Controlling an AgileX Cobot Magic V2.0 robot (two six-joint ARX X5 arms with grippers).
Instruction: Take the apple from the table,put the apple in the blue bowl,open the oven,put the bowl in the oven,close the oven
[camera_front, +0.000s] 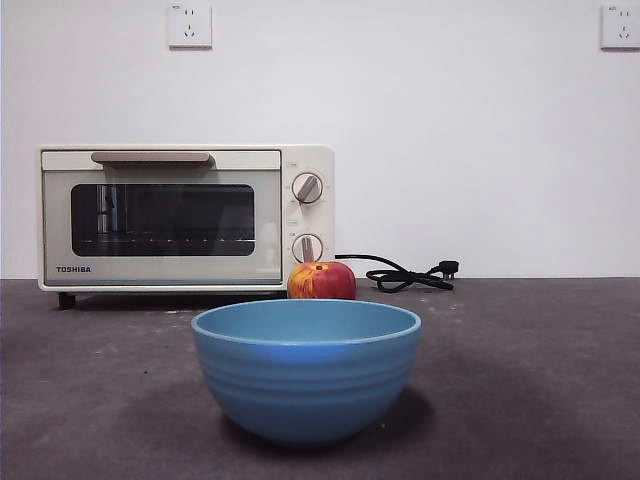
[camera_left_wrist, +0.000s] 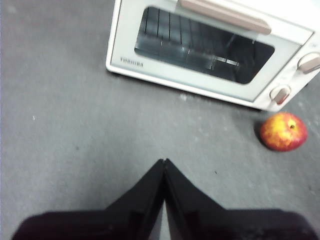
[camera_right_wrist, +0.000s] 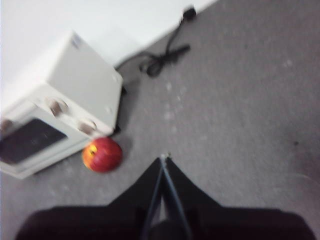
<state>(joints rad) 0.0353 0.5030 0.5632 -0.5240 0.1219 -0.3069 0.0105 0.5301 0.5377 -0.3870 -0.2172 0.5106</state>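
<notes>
A red apple (camera_front: 321, 281) with yellow streaks rests on the dark grey table (camera_front: 530, 360), just behind the blue bowl (camera_front: 306, 368) and in front of the oven's knobs. The cream Toshiba oven (camera_front: 185, 217) stands at the back left with its door shut. The apple (camera_left_wrist: 283, 131) lies off to one side of my left gripper (camera_left_wrist: 163, 162), which hovers shut over bare table before the oven (camera_left_wrist: 210, 47). My right gripper (camera_right_wrist: 163, 159) is shut too, held above the table a short way from the apple (camera_right_wrist: 102, 154). Neither gripper shows in the front view.
A black power cord (camera_front: 410, 274) with its plug lies coiled on the table to the right of the oven, against the white wall. Two wall sockets (camera_front: 190, 25) sit high on the wall.
</notes>
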